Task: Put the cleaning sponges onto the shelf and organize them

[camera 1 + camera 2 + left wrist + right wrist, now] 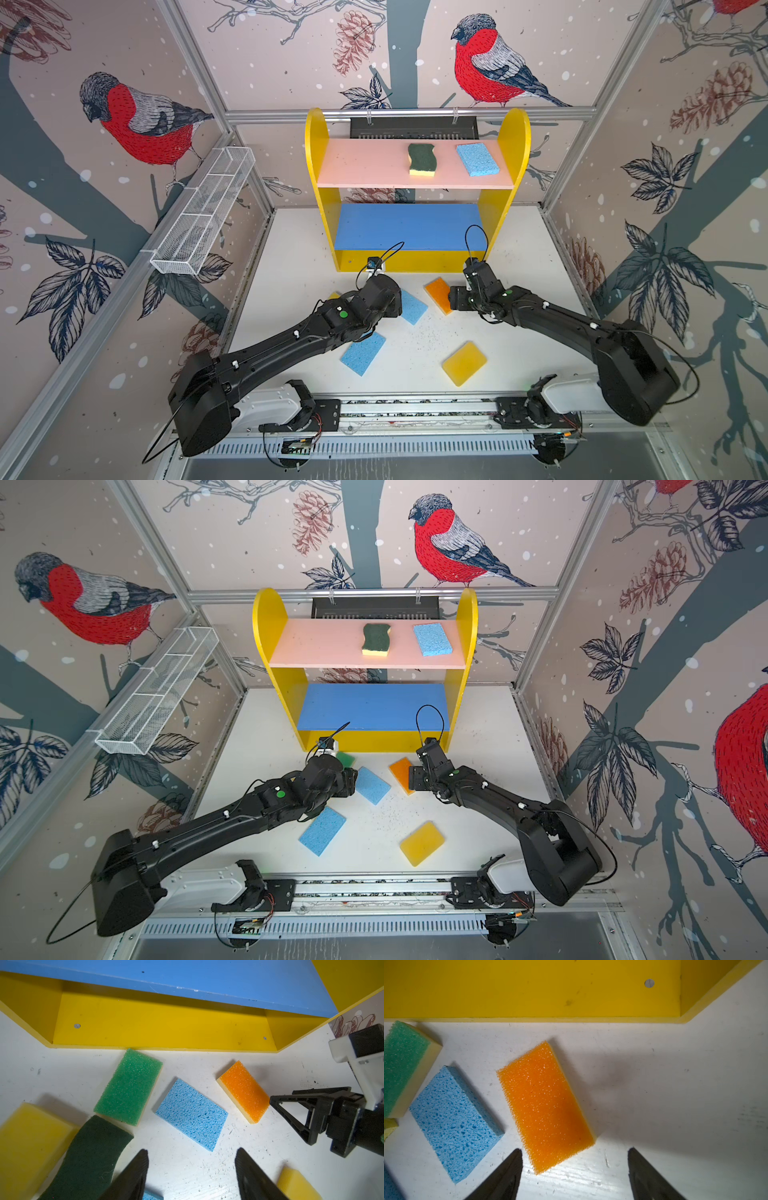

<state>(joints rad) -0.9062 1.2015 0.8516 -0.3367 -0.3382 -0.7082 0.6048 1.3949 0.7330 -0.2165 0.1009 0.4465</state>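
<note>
A: What was set on the bench?
B: The shelf — a scourer and a blue sponge were laid on its pink board.
A: End effectors?
B: The left end effector and the right end effector were held parted — empty.

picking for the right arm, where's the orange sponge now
In both top views the orange sponge lies on the table in front of the shelf, right of centre, between a light blue sponge and the right gripper.
</note>
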